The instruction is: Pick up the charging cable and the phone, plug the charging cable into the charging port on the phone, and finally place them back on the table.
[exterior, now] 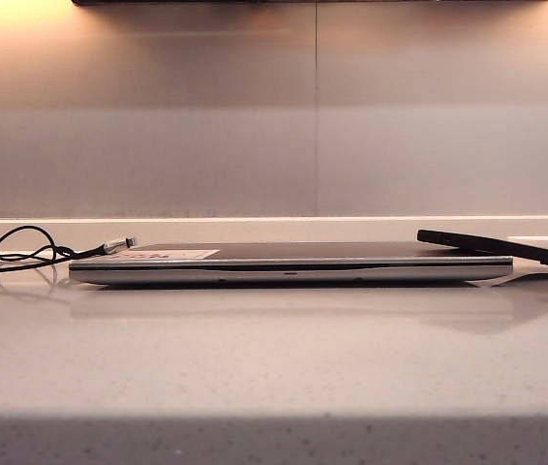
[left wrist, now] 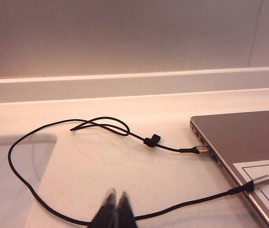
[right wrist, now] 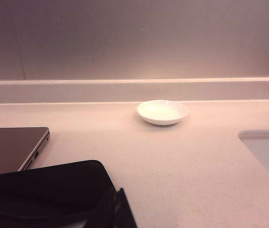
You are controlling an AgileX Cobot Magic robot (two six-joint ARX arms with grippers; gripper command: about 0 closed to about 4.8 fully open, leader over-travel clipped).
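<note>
Low over table (exterior: 274, 368), left gripper (left wrist: 116, 202) closed, right gripper (right wrist: 120, 202) closed

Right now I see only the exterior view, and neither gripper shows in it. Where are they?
Observer: The left gripper is shut, close by the charging cable, whose loop lies on the table. I cannot tell if they touch.
Operator: And the right one?
Observer: The right gripper is shut too, raised clear of the phone, which rests against the laptop at its corner.
Operator: Anything behind the laptop?
Observer: A small white dish sits near the back wall, apart from the phone.
</note>
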